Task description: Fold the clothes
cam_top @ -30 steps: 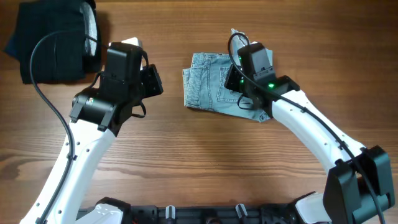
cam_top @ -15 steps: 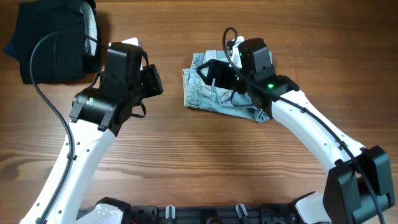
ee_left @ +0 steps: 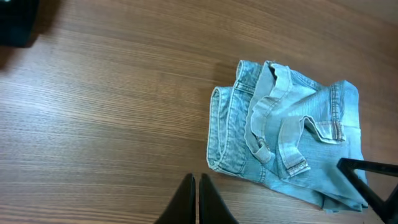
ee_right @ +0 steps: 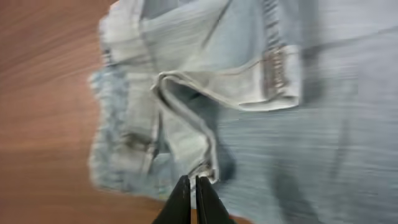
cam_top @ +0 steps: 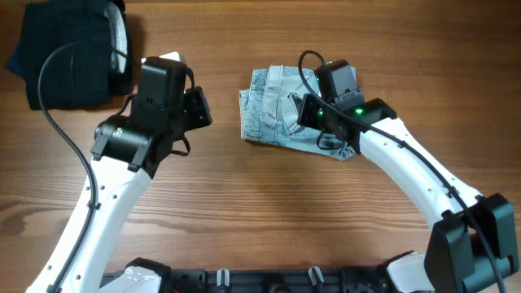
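Right gripper [ee_right: 191,186] first: its two fingers are seen pressed together, only a hairline gap between them, and no cloth is seen pinched there. It is held low over the shorts [cam_top: 273,110]. The right wrist view is blurred, so whether the tips touch the denim cannot be told. Just ahead of the tips a raised crease [ee_right: 186,134] is picked out, running up the middle of the fabric.

Across to the left gripper [ee_left: 198,199]: closed just as tightly, nothing gripped, held over bare table [cam_top: 244,212] and parked near the left edge of the bundle but apart from it.

Now the garment itself. The shorts are found near the middle of the table, towards the far side, already gathered into a compact, roughly square packet. The waistband [ee_left: 222,134] is stacked along the left side and layers are doubled over on top. So the main folding is judged done. What is left looks like tidying: the top layers are rumpled, a strip lies loose across them, and the near right corner is seen poking out from under the right arm. A flattening press or one squaring tuck is probably still called for.

Far off at the left corner, the black garment [cam_top: 65,53] is left alone.
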{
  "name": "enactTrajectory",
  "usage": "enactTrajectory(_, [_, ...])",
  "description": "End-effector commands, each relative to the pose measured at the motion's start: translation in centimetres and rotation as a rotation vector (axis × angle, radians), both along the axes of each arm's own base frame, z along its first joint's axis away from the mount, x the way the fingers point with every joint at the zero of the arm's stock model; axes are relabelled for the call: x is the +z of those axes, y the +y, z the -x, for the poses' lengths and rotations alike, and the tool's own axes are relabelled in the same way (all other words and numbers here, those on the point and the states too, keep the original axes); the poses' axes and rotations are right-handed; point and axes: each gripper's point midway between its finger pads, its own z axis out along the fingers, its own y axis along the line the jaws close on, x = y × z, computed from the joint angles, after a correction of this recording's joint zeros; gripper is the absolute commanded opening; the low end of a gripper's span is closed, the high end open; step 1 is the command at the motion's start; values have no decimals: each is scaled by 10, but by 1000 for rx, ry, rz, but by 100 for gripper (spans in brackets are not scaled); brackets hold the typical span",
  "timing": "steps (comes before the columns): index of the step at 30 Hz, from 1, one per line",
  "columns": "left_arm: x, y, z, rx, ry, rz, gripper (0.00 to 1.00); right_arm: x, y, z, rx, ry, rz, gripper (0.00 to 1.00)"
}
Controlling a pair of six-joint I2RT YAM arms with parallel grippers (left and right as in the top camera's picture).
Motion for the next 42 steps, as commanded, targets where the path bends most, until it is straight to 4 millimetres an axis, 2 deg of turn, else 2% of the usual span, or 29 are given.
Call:
enactTrajectory(1, [2,2,2,9,-5,-3,4,-27,-12,-8,-55,39,81,4])
enactTrajectory(6, [1,2,2,9,-5,-3,4,-62,-11,-16,-62,76,112,4])
enactTrajectory(8, [1,2,2,9,-5,-3,4,-71,4,-18,-21,95,46,4])
enactTrajectory(10, [2,2,2,9,-5,-3,4,-69,32,-19,57,97,-86,4])
enactTrajectory(14, [2,2,2,9,-5,-3,4,-52,64,-21,154,72,-243,4])
enactTrajectory(18, [2,2,2,9,-5,-3,4,-44,84,-11,232,90,-330,4])
enactTrajectory(22, [1,2,3,9,-4,-3,4,-42,90,-6,317,66,-323,5])
enactTrajectory(25, [1,2,3,9,-4,-3,4,-30,90,-9,342,33,-330,4])
enactTrajectory(28, [1,2,3,9,-4,-3,5,3,85,-14,340,-40,-341,4])
enactTrajectory(30, [1,2,3,9,-4,-4,4,26,72,-18,299,-102,-301,4])
enactTrajectory(32, [1,2,3,9,-4,-4,4,43,49,-21,216,-159,-205,5])
enactTrajectory(34, [1,2,3,9,-4,-4,5,49,27,-21,140,-179,-113,4])
enactTrajectory(37, [1,2,3,9,-4,-3,5,33,5,-16,73,-127,-4,4])
enactTrajectory(42, [1,2,3,9,-4,-3,4,-12,2,-10,75,-2,45,4])
